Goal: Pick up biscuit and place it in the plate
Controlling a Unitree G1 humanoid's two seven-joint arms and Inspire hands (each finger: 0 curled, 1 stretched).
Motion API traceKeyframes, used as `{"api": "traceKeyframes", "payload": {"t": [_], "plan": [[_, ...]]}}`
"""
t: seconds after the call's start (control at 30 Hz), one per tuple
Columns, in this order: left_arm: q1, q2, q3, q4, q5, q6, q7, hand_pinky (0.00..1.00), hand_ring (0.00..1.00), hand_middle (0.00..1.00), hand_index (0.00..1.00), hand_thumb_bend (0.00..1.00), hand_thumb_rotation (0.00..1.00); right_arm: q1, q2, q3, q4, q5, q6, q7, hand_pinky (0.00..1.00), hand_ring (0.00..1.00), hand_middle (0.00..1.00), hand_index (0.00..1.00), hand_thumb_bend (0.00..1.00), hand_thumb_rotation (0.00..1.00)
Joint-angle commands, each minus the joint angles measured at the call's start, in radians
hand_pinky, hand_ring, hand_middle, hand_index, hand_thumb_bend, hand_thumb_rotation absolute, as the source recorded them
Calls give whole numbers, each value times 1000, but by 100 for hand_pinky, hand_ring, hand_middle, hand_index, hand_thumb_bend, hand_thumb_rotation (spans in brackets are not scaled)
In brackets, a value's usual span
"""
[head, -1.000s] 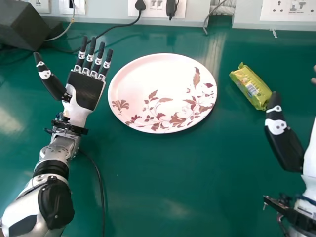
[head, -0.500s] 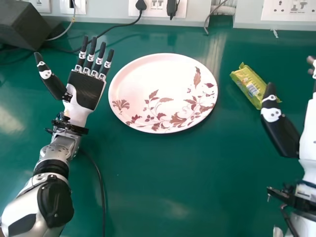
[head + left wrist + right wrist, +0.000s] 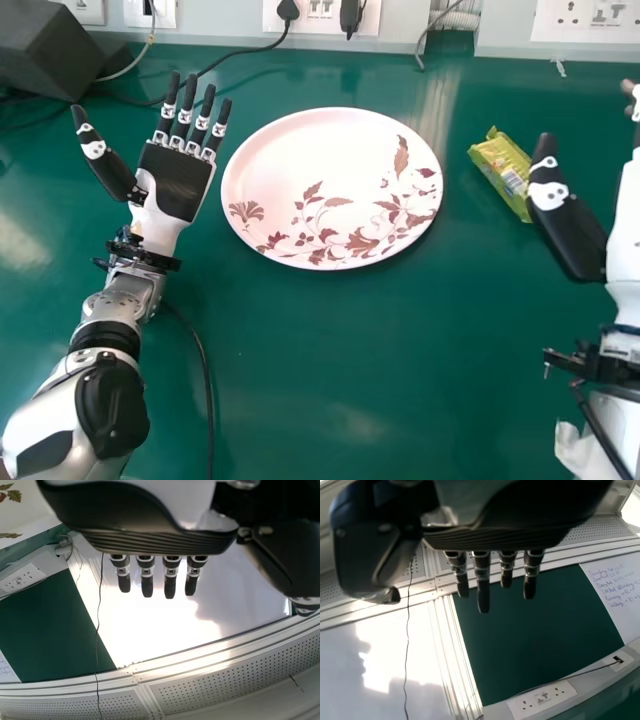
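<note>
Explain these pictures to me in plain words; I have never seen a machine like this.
This is a humanoid robot with two arms ending in hands much like ours. One picture comes from its head, looking down at its work. The other two come from cameras at its wrists, where each hand hangs in from the top and a wall shows beyond.

On the green table lie a round plate with a leaf pattern and a yellow-green biscuit packet. The left hand is open, palm up. The right hand is open too, its thumb close by the packet; I cannot tell whether they touch. Neither hand holds anything.
</note>
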Motion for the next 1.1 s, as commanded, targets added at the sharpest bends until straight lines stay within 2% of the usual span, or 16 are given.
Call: {"api": "traceKeyframes", "payload": {"t": [0.0,0.2,0.33,0.5,0.7,0.9,1.07], "plan": [[60,-24,8,39,4,8,-8,100,100,100,100,100,71,-24,3,-10,3,-20,6,37,90,89,84,95,66,49],[57,-24,16,39,-2,10,10,100,99,100,100,100,70,-71,-4,-23,16,-33,6,118,90,89,84,94,69,51],[59,-30,17,37,3,-9,19,100,99,100,100,100,68,-93,-16,-37,38,-31,10,147,90,89,84,95,77,54],[57,-37,21,36,2,-19,33,100,99,100,100,100,66,-126,-30,-52,67,-44,23,199,88,88,83,95,86,52],[54,-39,29,34,-1,-12,37,100,100,100,100,100,60,-165,-52,-59,105,-27,35,216,88,87,83,95,95,55],[50,-36,31,37,0,-5,26,100,100,100,100,100,60,-202,-84,-60,153,-27,46,240,90,89,84,96,100,57],[48,-39,34,35,-3,10,31,100,100,100,100,100,61,-227,-116,-65,195,-7,57,240,91,90,85,96,100,59]]}}
